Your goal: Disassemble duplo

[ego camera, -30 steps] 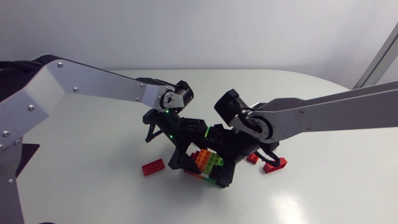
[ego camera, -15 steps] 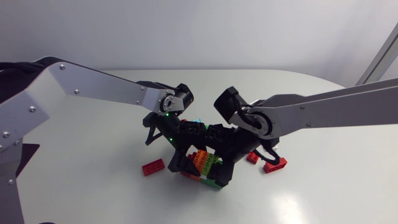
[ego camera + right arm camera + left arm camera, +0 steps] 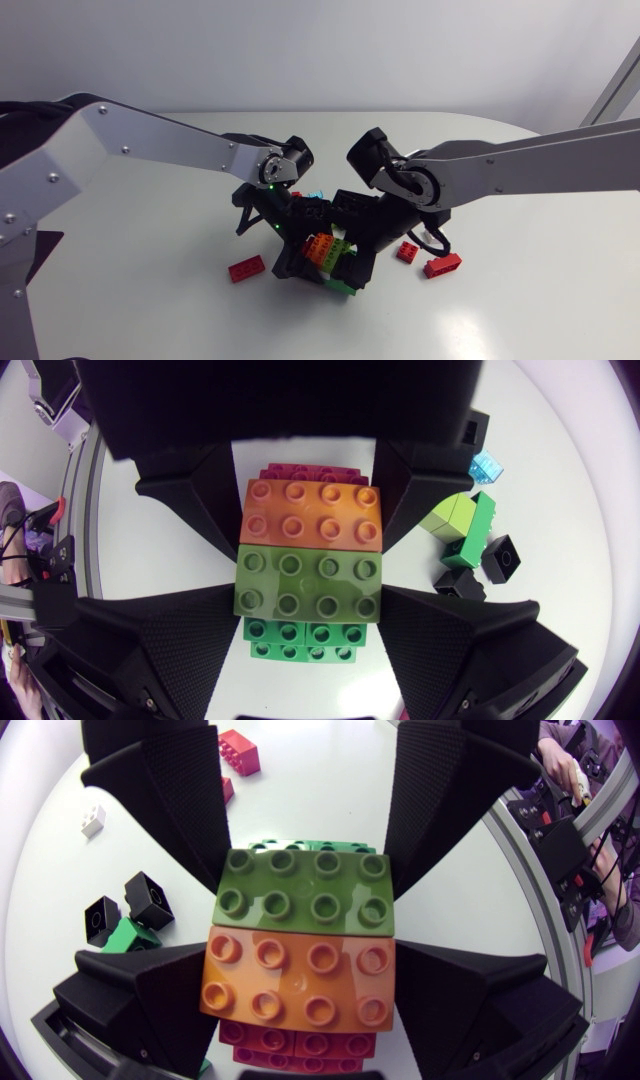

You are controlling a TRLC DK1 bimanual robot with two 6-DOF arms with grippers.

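1. Near the middle of the table, both arms meet over one block of joined bricks, and this is the task's object.
2. Left tool: closed on the orange brick, one finger against each short end.
3. Right tool: closed on the green brick in the same manner, from the opposite side.
4. The orange and green bricks lie side by side with their studs facing the wrist cameras. In my judgement, one tool holds each brick so that the seam between them is the parting line: one side braces while the other pulls or bends away.
5. Whether the block rests on the table or is held just above it cannot be told.
6. Count of bricks visible in the block: more than four.
   - one orange
   - one green
   - dark red bricks under the orange
   - bright green bricks under the green
7. Count of loose pieces on the table: ten.
   - four red bricks: one on the side toward the table's left edge, two toward its right edge, and one at the back beside the pale blue piece
   - two black cubes
   - one green piece touching the black cubes
   - one lime-and-green piece
   - one pale blue piece
   - one small white piece
8. The loose pieces lie around the block and clear of both tools, consistent with parts already taken off and set aside.
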